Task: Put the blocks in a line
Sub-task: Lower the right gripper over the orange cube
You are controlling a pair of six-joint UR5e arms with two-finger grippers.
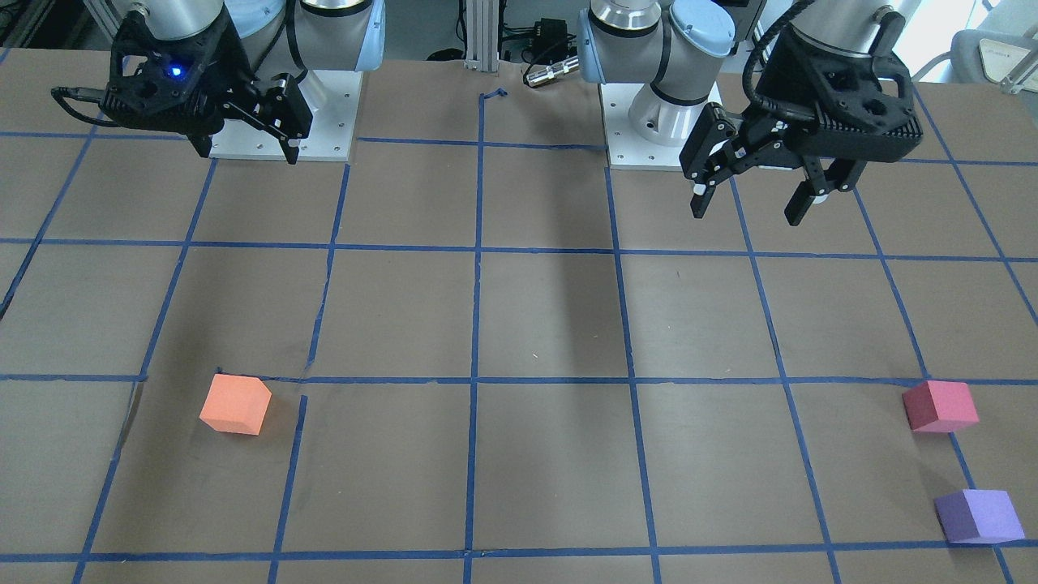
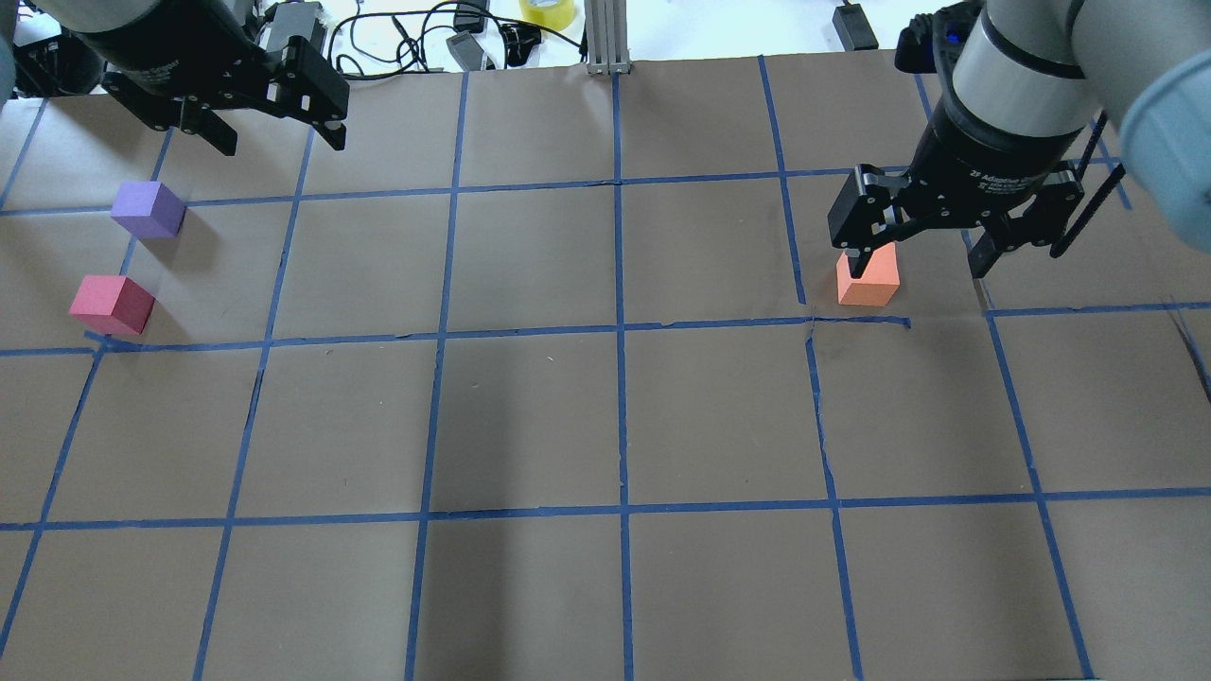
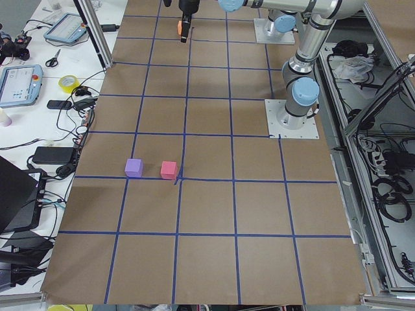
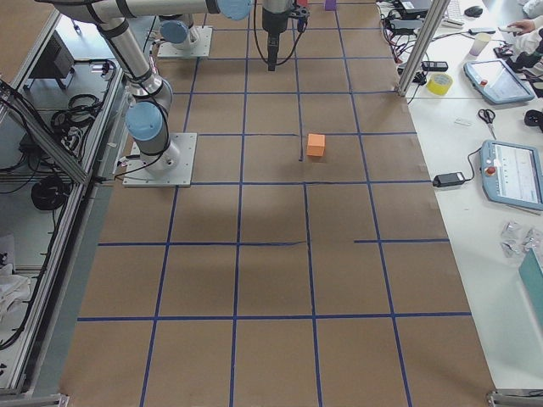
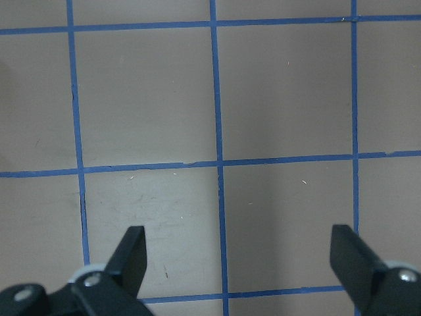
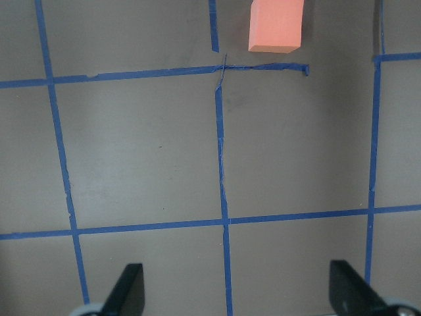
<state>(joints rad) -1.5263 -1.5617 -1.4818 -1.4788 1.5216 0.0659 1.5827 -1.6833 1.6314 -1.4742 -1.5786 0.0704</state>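
The orange block sits on the table on my right side; it also shows in the overhead view and at the top of the right wrist view. The red-pink block and the purple block sit close together at my far left, near the table's edge, also in the overhead view: red-pink, purple. My left gripper is open, empty and high above the table, with only bare grid under it. My right gripper is open, empty and raised, short of the orange block.
The table is brown paper with a blue tape grid. The tape is torn near the orange block. Cables and a yellow tape roll lie beyond the far edge. A side bench with tablets runs along that edge.
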